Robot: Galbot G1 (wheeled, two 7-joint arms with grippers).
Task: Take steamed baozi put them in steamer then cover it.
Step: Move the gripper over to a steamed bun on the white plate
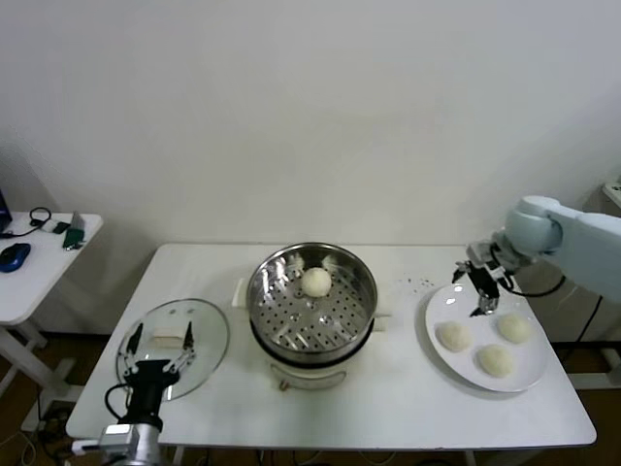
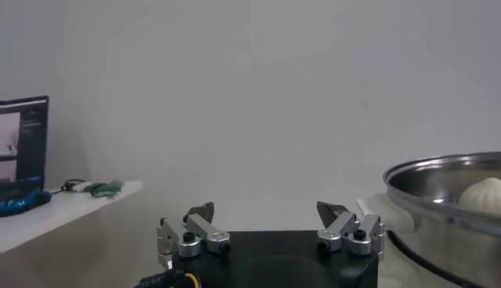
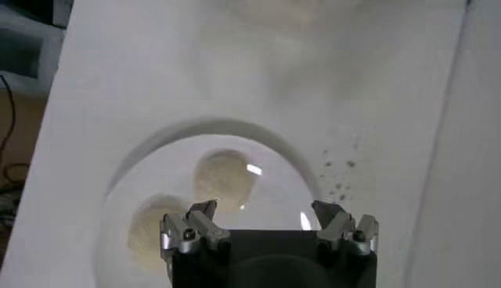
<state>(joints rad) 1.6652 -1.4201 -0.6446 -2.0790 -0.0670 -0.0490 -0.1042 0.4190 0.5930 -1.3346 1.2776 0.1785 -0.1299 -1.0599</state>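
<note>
White table [image 1: 388,388]: one baozi [image 1: 315,282] sits in the steamer [image 1: 310,303], three wait on the plate [image 1: 441,303]. Right tool [image 1: 479,291] hovers above them, wide open, empty. Buns likely soft, light; grip sides gently. Left tool [image 1: 160,349] open, idle over the cover [image 1: 209,340].

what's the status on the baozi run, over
Right pincer open over the plate, three baozi left. One in steamer. Left pincer open, parked by cover. Nothing blocking.

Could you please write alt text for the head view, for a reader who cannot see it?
One baozi sits in the open steamer; three remain on a plate under the open right tool. The lid lies on the table by the open left tool.
</note>
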